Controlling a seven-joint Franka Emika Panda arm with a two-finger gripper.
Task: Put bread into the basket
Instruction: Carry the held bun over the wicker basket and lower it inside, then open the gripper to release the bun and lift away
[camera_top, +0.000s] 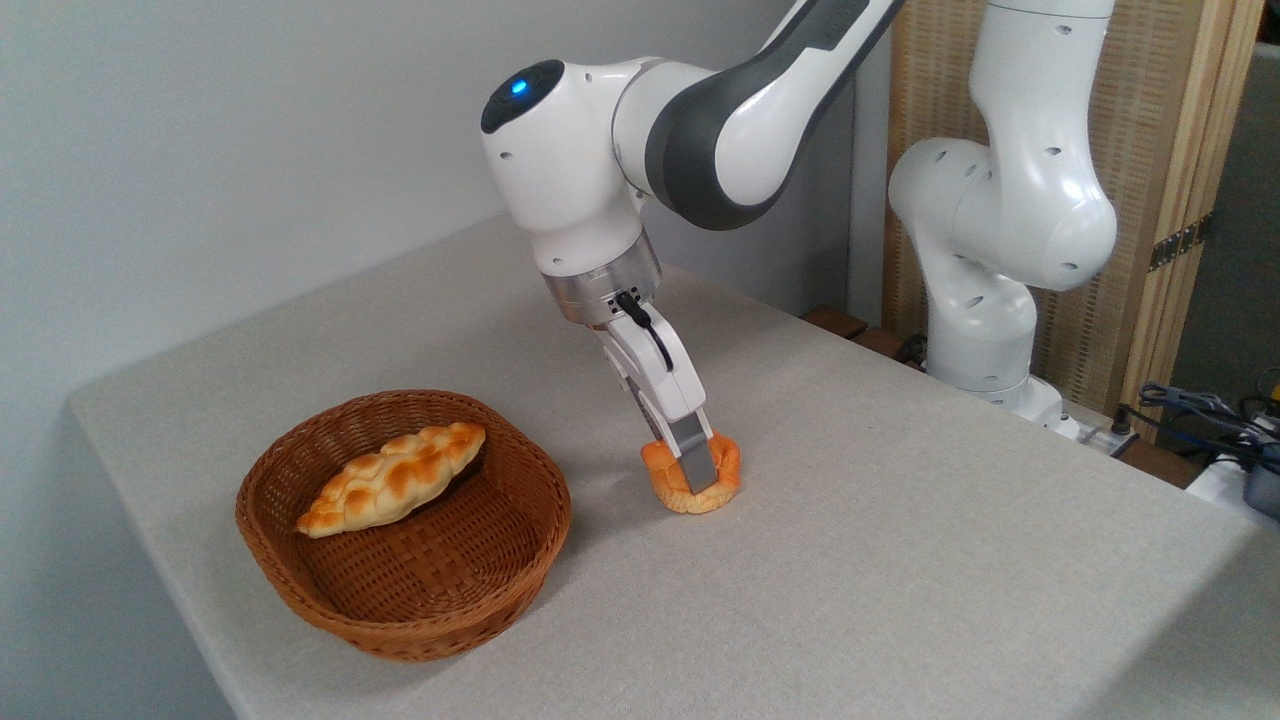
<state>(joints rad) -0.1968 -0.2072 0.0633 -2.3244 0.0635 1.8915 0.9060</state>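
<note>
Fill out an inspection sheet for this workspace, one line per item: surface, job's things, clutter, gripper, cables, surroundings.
Surface: table with a pale grey cloth-like cover, no spills seen.
Job's things: bread sits on the table, right of the basket, outside it and apart from it.
Clutter: braided loaf lies inside the basket; nothing else seen on the table.
Gripper: gripper is down at the bread, one finger across its front; the other finger is hidden, so a grip cannot be confirmed.
Cables: cables bundled past the table's right edge; a short black cable runs along the wrist.
Surroundings: grey wall behind, woven screen behind the arm base.
</note>
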